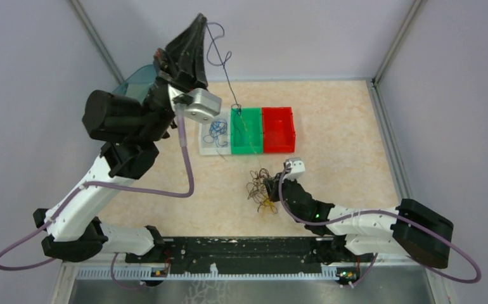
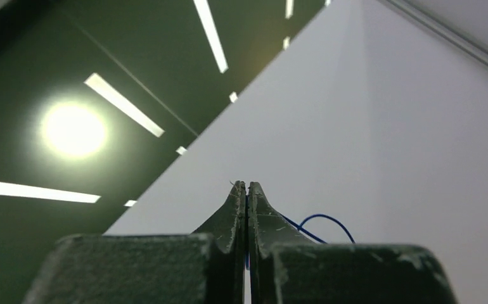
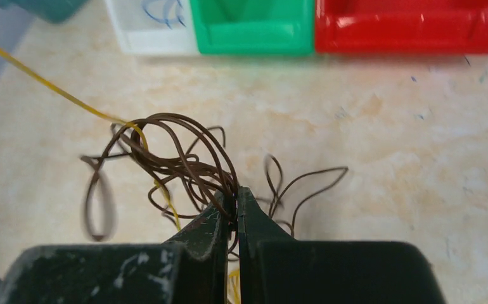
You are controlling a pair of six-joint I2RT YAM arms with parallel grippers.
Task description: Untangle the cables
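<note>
My left claw clenches the blue wire, my right claw the brown tangle.
If I pull now, the yellow wire running through it may tighten into a knot.

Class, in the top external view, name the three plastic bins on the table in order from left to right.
White plastic bin → green plastic bin → red plastic bin.
</note>
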